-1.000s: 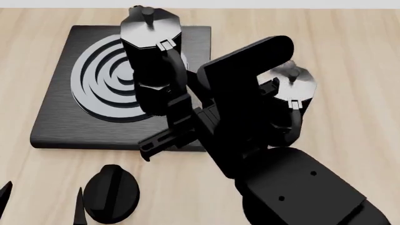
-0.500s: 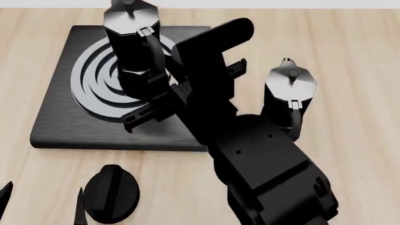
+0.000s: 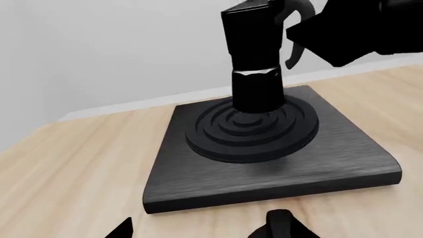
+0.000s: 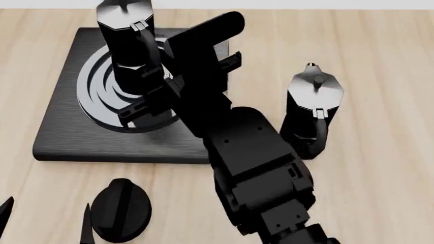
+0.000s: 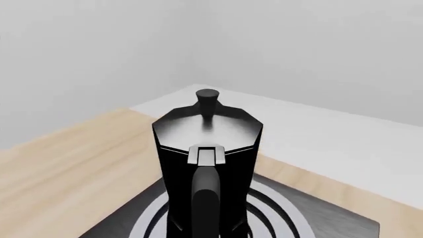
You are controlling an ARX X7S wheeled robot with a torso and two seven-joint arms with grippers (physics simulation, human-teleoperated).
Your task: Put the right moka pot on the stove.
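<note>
- Left wrist view alone shows the right moka pot (image 3: 256,59) lifted clear above the stove (image 3: 271,148) burner
- Head view: right gripper (image 4: 150,96) clamps its handle; pot upright, handle toward the robot
- Left gripper (image 4: 44,218): state unclear

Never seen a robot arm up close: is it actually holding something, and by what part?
Yes. The right gripper holds a moka pot by its curved handle, over the stove.

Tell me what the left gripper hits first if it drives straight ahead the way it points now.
Probably the stove: the slab's near edge fills the left wrist view, ahead of the left gripper. The held moka pot hangs farther back.
</note>
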